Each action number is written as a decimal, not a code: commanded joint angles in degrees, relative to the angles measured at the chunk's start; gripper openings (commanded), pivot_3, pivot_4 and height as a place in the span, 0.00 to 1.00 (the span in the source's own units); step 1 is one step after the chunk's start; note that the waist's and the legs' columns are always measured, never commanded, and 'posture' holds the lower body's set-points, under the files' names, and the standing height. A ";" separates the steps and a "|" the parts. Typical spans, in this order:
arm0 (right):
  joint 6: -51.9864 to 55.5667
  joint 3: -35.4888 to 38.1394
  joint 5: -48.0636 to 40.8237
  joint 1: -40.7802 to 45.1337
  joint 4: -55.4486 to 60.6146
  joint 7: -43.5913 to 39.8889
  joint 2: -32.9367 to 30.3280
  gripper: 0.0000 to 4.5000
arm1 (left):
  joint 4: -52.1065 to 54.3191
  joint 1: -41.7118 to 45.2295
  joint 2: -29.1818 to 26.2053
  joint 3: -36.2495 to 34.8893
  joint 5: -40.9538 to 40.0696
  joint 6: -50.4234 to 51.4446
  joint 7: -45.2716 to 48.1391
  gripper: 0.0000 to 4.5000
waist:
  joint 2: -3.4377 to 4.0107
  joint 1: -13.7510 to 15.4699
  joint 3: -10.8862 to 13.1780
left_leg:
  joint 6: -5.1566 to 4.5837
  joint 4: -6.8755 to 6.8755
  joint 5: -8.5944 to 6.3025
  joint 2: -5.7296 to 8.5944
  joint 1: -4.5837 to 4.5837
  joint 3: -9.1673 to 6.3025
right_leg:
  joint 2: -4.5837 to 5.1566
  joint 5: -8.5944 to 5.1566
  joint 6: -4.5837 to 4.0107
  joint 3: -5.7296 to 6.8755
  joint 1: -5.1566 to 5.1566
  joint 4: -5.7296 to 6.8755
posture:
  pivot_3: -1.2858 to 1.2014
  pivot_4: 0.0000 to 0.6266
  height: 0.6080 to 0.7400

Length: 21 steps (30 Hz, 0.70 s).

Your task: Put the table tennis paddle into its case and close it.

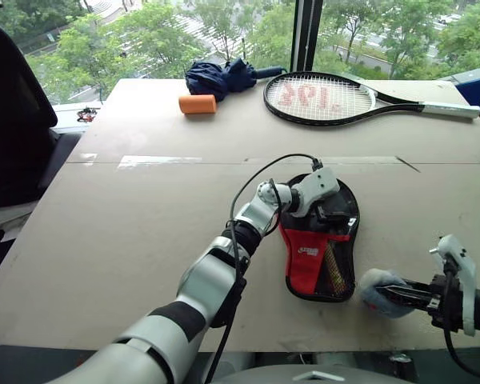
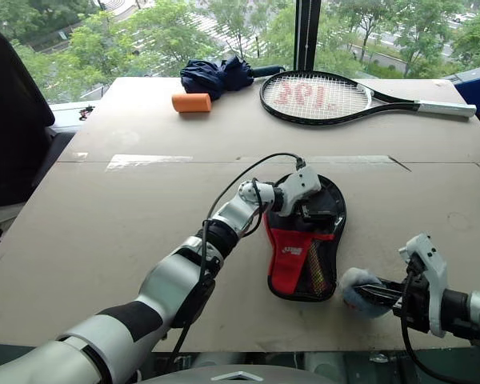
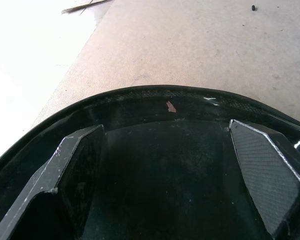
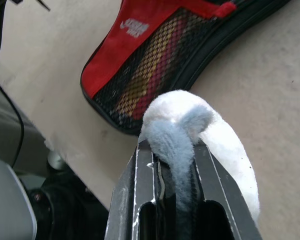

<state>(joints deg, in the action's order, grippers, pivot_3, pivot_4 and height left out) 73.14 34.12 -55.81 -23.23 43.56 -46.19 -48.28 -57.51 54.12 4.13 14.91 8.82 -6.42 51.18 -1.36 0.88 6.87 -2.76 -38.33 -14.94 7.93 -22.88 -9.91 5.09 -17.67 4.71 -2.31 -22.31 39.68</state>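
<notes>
On the beige cardboard-covered worktop (image 1: 144,240), toward five o'clock of its middle, a black paddle-shaped zip case (image 1: 323,240) with a red fabric and black mesh pocket is lying with its outer face up. A small white logo is showing on the red fabric, but its lettering is too small to read. Through the mesh, yellowish and red stripes are showing; whether the table tennis paddle is inside cannot be told, since no rubber face or wooden handle is plainly visible. The left end effector (image 1: 330,214) is reaching over the round end of the case, hiding part of it, with its two black fingers (image 3: 75,175) standing wide apart over the glossy black outer surface. At three o'clock of the case's narrow end, the right end effector (image 2: 368,294) is hanging at the worktop's near edge with its fingers pressed together on a fluffy white and pale blue soft thing (image 4: 190,130), whose nature is hard to make out. At twelve o'clock, far across the worktop, a large black-framed strung tennis racket (image 1: 320,98) is lying flat; red marks on its strings are not legible. Beside it, at eleven o'clock, a folded navy umbrella (image 1: 220,78) and an orange cylinder (image 1: 198,104) are lying close together.
</notes>
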 commanded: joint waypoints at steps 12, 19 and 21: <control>-13.64 -5.53 6.46 -5.54 -1.02 -4.53 -5.51 0.00 | -3.14 -1.68 -0.48 2.31 1.56 2.23 -0.27 0.92 | -0.11 0.17 0.03 | -0.05 -0.01 -0.03 0.01 0.02 -0.02 | 0.04 0.01 0.14 0.02 0.21 -0.38 | 0.52 0.24 0.89; -19.18 -1.59 7.65 4.19 -10.34 -3.55 -5.15 0.63 | -2.48 -1.54 -1.29 1.56 0.90 2.13 -0.38 0.92 | -0.16 -0.07 0.02 | -0.04 -0.01 -0.03 0.00 0.09 -0.01 | 0.02 0.07 0.22 0.00 0.30 -0.46 | 0.52 0.24 0.89; -20.54 0.17 8.58 7.50 -13.81 -2.82 -5.54 0.83 | -2.16 -1.56 -1.60 1.43 0.67 2.10 -0.41 0.92 | -0.16 -0.11 0.02 | -0.03 -0.01 -0.02 0.00 0.11 0.00 | 0.01 0.07 0.22 -0.01 0.30 -0.45 | 0.52 0.24 0.89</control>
<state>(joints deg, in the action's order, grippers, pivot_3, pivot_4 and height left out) 54.39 30.91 -47.29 -16.87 31.02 -49.37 -53.31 -57.47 54.18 3.89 15.56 8.17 -6.31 50.94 -1.51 0.77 6.89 -2.79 -38.35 -14.96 7.94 -22.77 -9.90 5.10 -17.59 4.92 -2.32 -22.00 39.23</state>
